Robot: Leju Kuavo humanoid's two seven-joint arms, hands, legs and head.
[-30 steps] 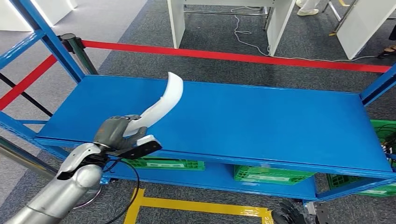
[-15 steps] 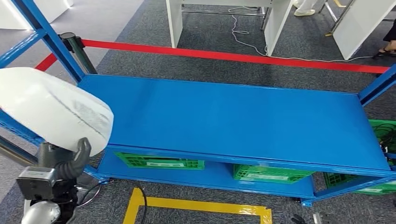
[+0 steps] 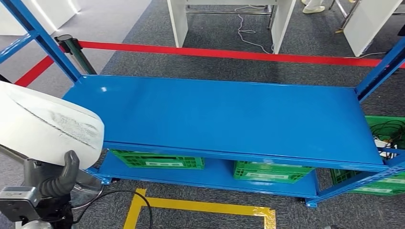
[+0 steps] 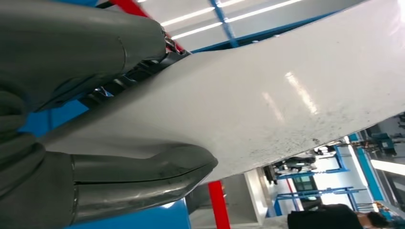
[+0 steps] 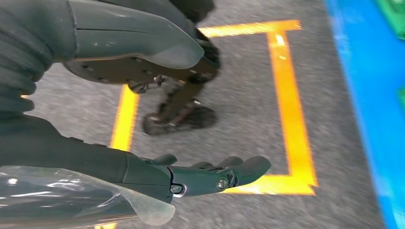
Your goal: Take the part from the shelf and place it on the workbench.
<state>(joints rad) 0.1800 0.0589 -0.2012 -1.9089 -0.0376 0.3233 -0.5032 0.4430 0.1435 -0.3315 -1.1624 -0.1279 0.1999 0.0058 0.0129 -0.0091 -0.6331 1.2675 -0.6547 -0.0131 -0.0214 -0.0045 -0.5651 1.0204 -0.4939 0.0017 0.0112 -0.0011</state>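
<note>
The white part sat in my left hand, raised at the left edge of the head view, off the blue shelf and just beside its left front corner. From that view I saw its broad curved face, scuffed with grey streaks, and a dark thumb hooked up against its lower edge. The left wrist view gave me the same grasp from close behind: the part ran glossy and white across the picture, speckled with dark marks near one edge, with the thick grey thumb pressed on one side of it and the darker fingers on the other. So the left hand was grasping the part firmly between thumb and fingers.

My right hand hung low over grey carpet, holding nothing. Its thumb and its fingers stood apart, the fingers reaching out nearly straight with their tips slightly bent. Below it lay a rectangle of yellow floor tape, with a blue edge of the shelf beside it.

Under the shelf top I saw green crates on the lower level. Behind the shelf a red barrier belt ran across the carpet, fixed to a dark post at the left, and white furniture legs stood beyond it.
</note>
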